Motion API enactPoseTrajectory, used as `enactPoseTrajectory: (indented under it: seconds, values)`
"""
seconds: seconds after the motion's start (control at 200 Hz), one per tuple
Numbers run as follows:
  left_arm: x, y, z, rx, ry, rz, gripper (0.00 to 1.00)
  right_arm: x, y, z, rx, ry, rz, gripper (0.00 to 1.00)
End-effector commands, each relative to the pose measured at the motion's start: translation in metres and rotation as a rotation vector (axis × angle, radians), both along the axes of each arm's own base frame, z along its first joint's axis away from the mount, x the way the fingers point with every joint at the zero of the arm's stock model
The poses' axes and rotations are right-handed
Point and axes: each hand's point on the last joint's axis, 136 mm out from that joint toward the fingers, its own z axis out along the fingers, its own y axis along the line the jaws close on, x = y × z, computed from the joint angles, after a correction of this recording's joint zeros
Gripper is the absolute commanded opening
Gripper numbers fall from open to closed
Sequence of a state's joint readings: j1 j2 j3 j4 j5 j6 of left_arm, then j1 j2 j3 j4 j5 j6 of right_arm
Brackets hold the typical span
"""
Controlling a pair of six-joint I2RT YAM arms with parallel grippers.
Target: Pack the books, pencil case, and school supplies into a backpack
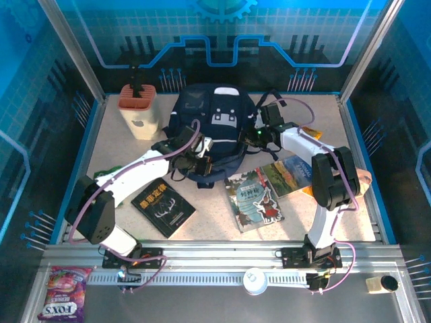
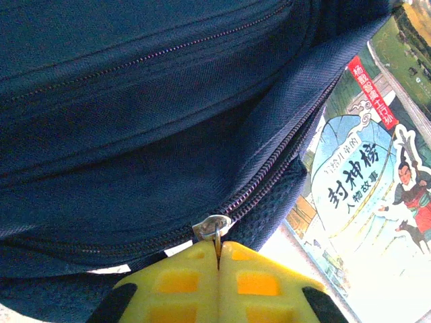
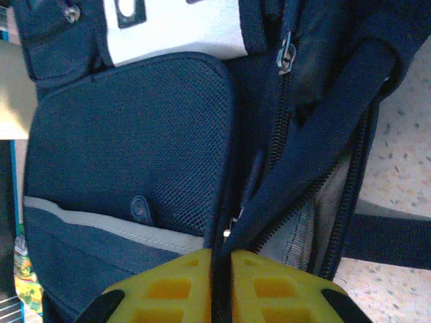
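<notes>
Holder: beige with a terracotta top (image 1: 138, 111), upright near the far-left corner of the table (image 1: 210, 227).
Black book: gold characters and antlers on the cover (image 1: 163, 207), lying flat towards the near-left part of the table, clear of the backpack.
Left gripper: (image 2: 217, 250) at the near edge of the backpack, yellow fingers pressed together with the metal zipper pull (image 2: 212, 227) pinched at their tips.
Backpack: navy with white patches (image 1: 215, 128), lying at the middle of the far side, both arms reaching onto it.
Teal-grey book: red cartoon figure on the cover (image 1: 254, 200), flat just near-right of the backpack; its cover also shows beside the zipper in the left wrist view.
Right gripper: (image 3: 222, 259) at the backpack's right side, fingers almost together, clamped on a navy fold of the bag beside the mesh pocket (image 3: 128, 148).
Landscape book: blue-green cover (image 1: 291, 173), flat towards the right edge, touching the teal-grey book.
Snack packet: yellow-orange (image 1: 311, 132), near the far-right side.
</notes>
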State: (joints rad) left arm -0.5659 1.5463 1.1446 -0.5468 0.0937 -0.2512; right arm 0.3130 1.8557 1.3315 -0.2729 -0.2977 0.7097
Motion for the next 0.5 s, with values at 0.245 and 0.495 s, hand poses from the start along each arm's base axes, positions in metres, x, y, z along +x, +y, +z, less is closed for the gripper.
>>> enactPoseTrajectory:
  seconds: [0.245,0.495]
  values:
    - [0.014,-0.017,0.051,-0.085,-0.118,-0.048,0.00,0.020,0.000,0.081,0.073,-0.169,0.015,0.15]
    - [0.020,-0.024,0.075,-0.134,-0.163,-0.054,0.00,0.004,-0.018,0.066,0.024,-0.112,-0.061,0.48]
